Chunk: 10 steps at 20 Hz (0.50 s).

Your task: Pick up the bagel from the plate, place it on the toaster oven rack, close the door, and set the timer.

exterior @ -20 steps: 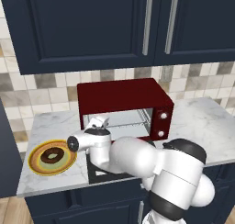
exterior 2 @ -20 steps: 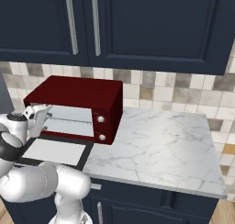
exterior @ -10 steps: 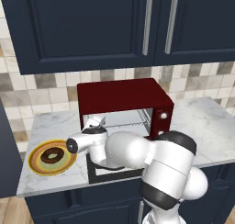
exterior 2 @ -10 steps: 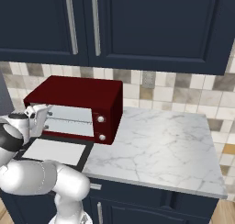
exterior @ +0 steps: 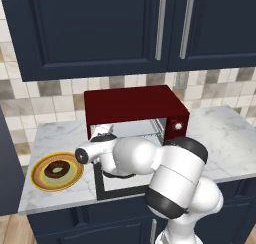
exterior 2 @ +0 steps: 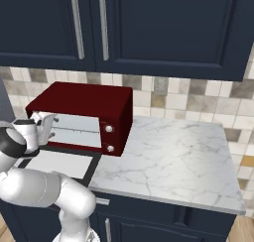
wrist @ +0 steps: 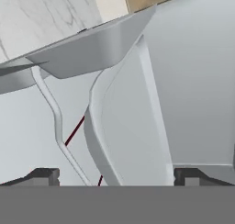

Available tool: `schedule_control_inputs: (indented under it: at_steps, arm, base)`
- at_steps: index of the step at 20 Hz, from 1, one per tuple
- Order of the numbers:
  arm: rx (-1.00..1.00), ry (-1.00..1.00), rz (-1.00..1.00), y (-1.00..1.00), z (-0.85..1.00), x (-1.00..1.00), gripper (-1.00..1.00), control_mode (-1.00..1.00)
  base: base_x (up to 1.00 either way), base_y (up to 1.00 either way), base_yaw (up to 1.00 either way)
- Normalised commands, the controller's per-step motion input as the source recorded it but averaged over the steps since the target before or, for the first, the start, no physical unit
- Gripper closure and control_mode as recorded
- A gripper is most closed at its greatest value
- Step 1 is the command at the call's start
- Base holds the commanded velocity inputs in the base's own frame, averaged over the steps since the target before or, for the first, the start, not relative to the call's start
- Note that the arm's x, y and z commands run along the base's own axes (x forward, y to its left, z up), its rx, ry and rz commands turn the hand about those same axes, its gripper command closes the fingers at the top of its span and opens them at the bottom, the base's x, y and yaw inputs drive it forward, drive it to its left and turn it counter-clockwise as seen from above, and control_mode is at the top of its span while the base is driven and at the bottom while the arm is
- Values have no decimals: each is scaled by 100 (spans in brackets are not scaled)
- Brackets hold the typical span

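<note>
At the left front corner of the toaster oven (exterior: pixel 135 113), the pincer (wrist: pixel 114 176) hangs with its jaws spread wide and nothing between them, close up against pale grey oven parts. Its fingertips (wrist: pixel 43 176) frame that metal. Below, the door (exterior: pixel 120 183) lies folded down flat. Left of it on the marble surface (exterior 2: pixel 168 151), the bagel (exterior: pixel 56 169) sits on the plate (exterior: pixel 40 180).
</note>
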Motion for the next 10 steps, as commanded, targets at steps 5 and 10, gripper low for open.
schedule_control_inputs:
  at_steps: [5,10]
  arm:
    - [-7,0,0,4,-30,14,-100,-100]
    - [-8,0,0,7,-33,1,100,-100]
  base:
    - [0,0,0]
    - [0,0,0]
